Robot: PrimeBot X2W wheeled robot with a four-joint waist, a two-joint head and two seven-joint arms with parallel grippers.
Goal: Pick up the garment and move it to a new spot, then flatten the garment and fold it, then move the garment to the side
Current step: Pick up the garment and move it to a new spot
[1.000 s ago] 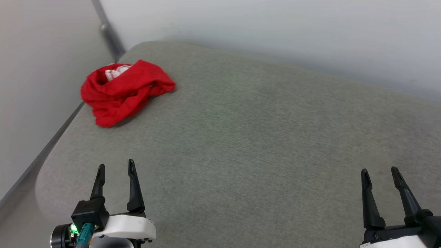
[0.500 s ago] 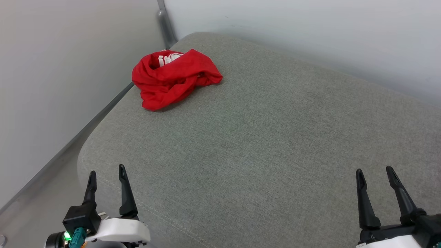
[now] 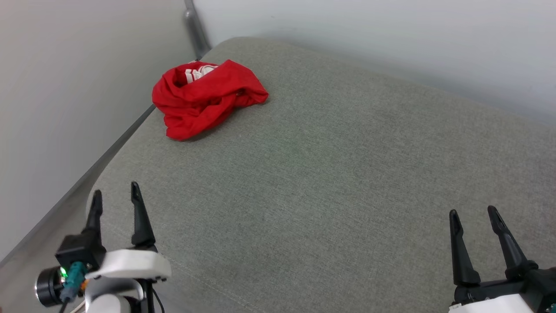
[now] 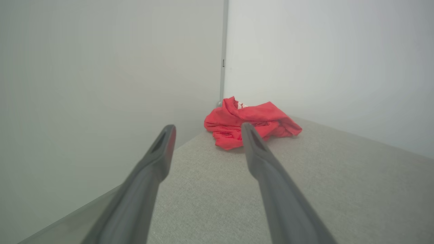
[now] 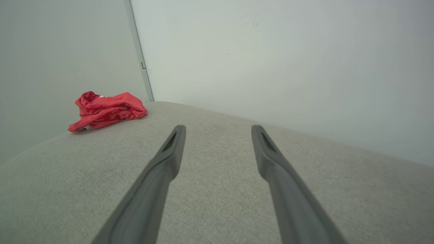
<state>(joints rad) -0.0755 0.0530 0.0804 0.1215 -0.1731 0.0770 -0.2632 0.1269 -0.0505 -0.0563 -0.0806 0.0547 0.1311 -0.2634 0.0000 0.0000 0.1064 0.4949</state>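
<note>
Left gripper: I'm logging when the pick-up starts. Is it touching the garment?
Apart. The head view shows bare grey cushion between the open left gripper and the crumpled red garment at the far corner.

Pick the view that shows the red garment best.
Head view: it looks down on the garment, showing the whole crumpled heap and its white trim, at the far left corner of the cushion. Left wrist view sees it low and side-on. Right wrist view shows it smaller, far off to the left.
</note>
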